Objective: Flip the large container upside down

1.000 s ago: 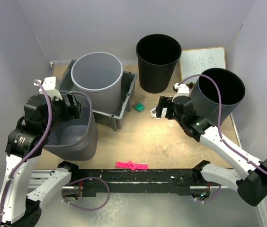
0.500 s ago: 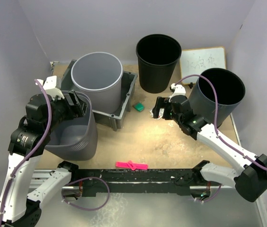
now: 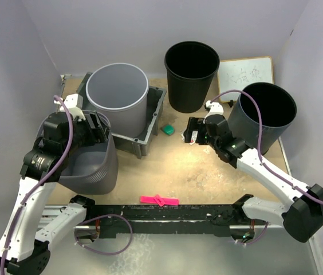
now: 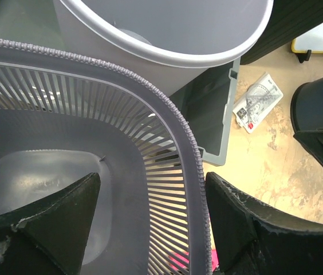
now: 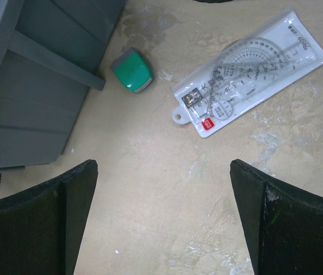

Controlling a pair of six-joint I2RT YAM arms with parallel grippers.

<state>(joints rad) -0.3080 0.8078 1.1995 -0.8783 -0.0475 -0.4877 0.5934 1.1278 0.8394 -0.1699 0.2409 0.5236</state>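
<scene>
Bench (image 3: 207, 172) cluttered at 9 o'clock: my left claw (image 3: 95, 127) gapes astride the wall of the slatted container (image 3: 95, 169), right claw (image 5: 161, 172) gapes idle; a shallow pinch could slip mid-flip.

The left gripper (image 4: 152, 189), fingers spread wide, straddles the basket (image 4: 64, 114) rim (one finger inside, one outside), a grey bucket (image 4: 167, 23) just behind.

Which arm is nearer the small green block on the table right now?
Right. The right arm holds its jaws open just right of the small green block; the left arm has its jaws astride the rim of the grey slatted basket, farther off.
</scene>
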